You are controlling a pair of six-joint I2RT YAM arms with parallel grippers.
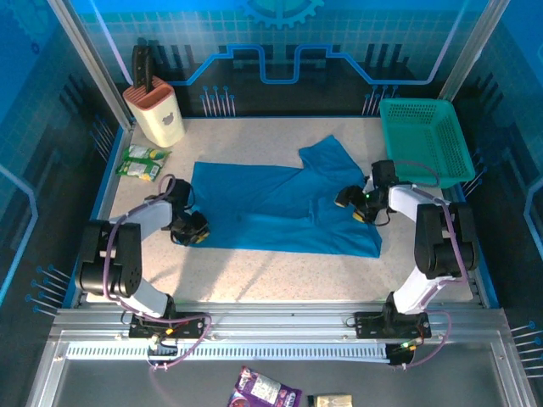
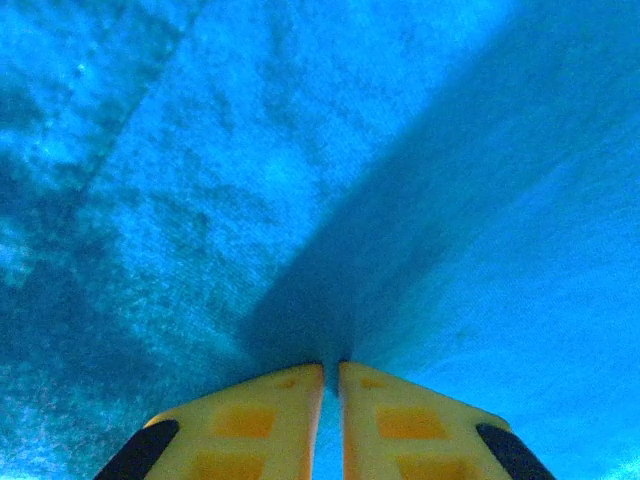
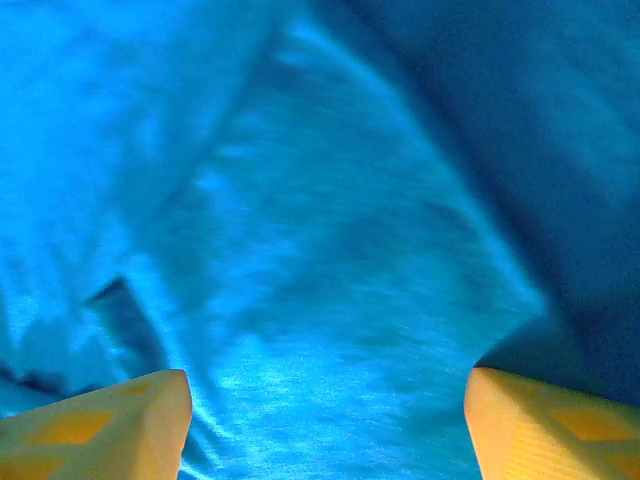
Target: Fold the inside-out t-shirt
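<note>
The inside-out t-shirt (image 1: 280, 208) lies spread mostly flat across the middle of the table, plain blue, with one sleeve (image 1: 327, 157) pointing to the far side. My left gripper (image 1: 191, 231) is at the shirt's near-left corner. In the left wrist view its yellow fingers (image 2: 270, 415) stand almost together, with a thin strip of blue cloth pinched between them (image 2: 332, 365). My right gripper (image 1: 349, 202) hovers over the shirt's right part. Its fingers (image 3: 130, 420) stand wide apart over wrinkled cloth (image 3: 330, 300), holding nothing.
A teal-green mesh basket (image 1: 424, 140) sits at the far right corner. A beige holder (image 1: 157, 114) stands at the far left, with a green packet (image 1: 142, 163) in front of it. Bare tabletop (image 1: 271, 275) runs along the near side.
</note>
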